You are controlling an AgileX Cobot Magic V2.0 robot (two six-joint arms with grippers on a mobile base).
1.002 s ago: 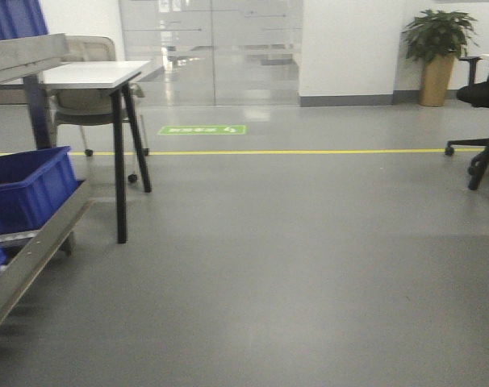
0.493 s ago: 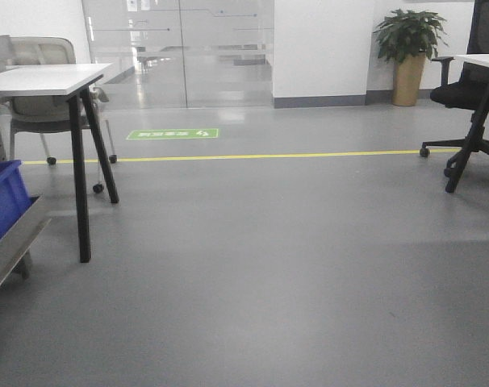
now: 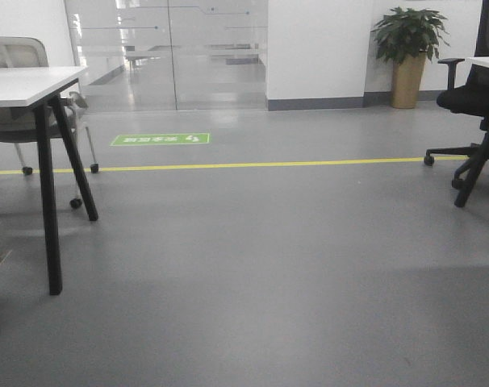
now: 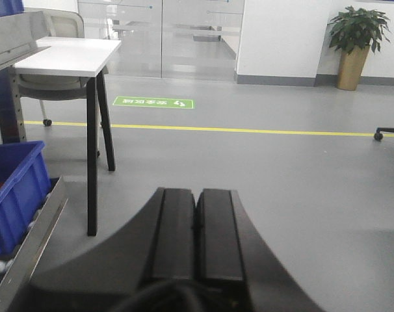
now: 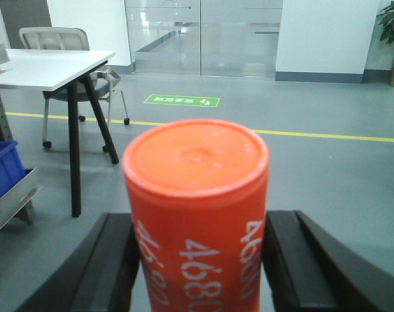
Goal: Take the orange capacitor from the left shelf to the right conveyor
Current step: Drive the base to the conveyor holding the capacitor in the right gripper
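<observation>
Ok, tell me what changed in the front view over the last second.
The view swung right: the blue bin slid out of the front view's left edge, and the white table shifted left. The yellow floor line and potted plant stay in sight. Wrist views have no earlier pictures.

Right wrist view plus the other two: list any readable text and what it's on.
"4680": white digits, repeated along the side of the orange capacitor, right wrist view.
Green floor sign: white characters, too small and blurred to read in any view.
No other text shows.
</observation>
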